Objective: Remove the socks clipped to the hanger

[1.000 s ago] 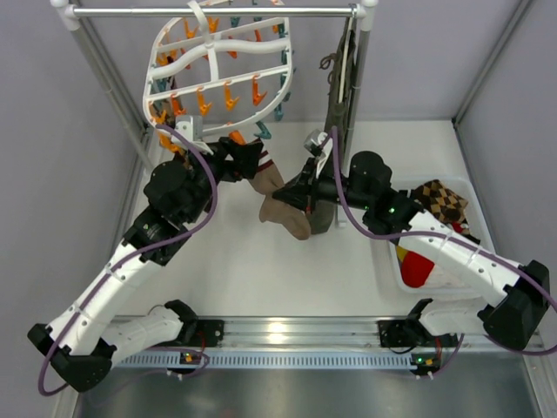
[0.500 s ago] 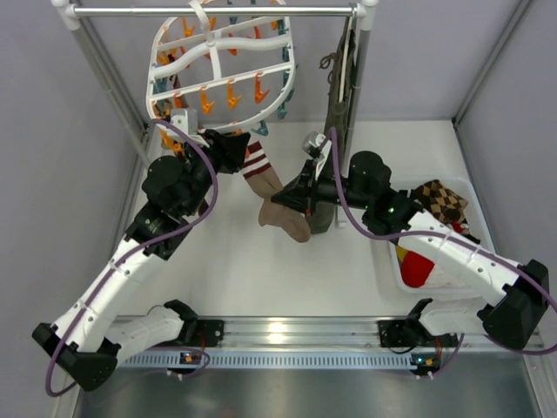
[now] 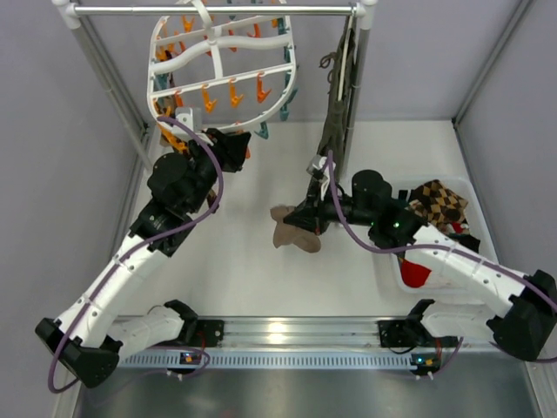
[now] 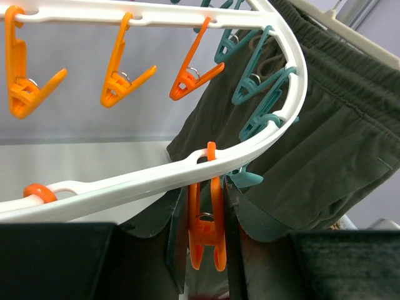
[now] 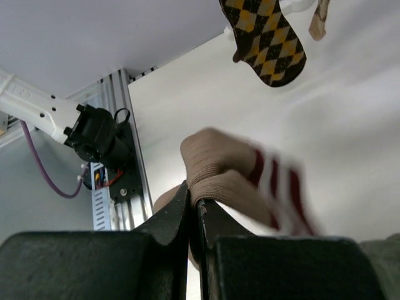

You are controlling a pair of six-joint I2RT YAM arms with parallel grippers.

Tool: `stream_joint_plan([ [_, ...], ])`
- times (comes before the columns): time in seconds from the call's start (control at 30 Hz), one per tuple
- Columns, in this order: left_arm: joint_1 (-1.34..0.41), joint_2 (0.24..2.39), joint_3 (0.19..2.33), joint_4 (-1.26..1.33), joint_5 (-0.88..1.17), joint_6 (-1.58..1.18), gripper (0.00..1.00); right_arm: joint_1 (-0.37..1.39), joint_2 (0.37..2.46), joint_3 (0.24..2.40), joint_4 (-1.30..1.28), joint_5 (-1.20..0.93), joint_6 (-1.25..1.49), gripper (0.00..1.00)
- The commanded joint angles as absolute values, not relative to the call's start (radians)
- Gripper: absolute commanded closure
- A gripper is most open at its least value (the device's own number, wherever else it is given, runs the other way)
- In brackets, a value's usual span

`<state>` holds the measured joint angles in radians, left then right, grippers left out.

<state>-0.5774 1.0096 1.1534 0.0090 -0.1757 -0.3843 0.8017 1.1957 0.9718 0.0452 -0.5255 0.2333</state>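
The white oval hanger (image 3: 222, 61) hangs from the rail with orange and teal clips. Part of a sock shows on it behind my left arm in the top view. My left gripper (image 3: 235, 144) is up under its lower rim. In the left wrist view it (image 4: 205, 212) is shut on an orange clip (image 4: 206, 240) below the frame (image 4: 125, 184). My right gripper (image 3: 303, 218) is shut on a tan sock (image 3: 292, 235), which hangs free over the table. The right wrist view shows the jaws (image 5: 194, 194) pinching the tan sock (image 5: 219, 165), its striped cuff blurred. An argyle sock (image 3: 439, 200) lies in the bin.
A white bin (image 3: 393, 266) at the right holds the argyle sock and red clothes. A dark olive garment (image 3: 335, 122) hangs from the rail's right post, just behind my right gripper. The metal rail (image 3: 218, 11) and its posts frame the back.
The left gripper closed on the orange clip and the tan sock came free. The right gripper drew the sock down and toward the near side. The hanger swung back upward.
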Motion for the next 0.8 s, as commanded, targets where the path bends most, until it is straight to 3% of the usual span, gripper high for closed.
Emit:
stream_joint_plan([
  [0.0, -0.572, 1.029, 1.144, 0.074, -0.172, -0.362, 0.78, 0.787, 1.065, 0.956, 0.002, -0.474, 0.201, 1.0],
  [0.3, -0.572, 1.006, 1.112, 0.074, -0.158, -0.362, 0.38, 0.779, 0.832, 0.997, -0.437, -0.091, 0.141, 1.0],
  [0.53, -0.572, 0.928, 1.069, 0.066, -0.149, -0.362, 0.2, 0.767, 0.755, 1.06, -0.659, 0.147, 0.14, 1.0],
  [0.77, -0.572, 0.861, 0.997, 0.026, -0.127, -0.397, 0.09, 0.675, 0.782, 1.14, -0.787, 0.371, 0.144, 1.0],
])
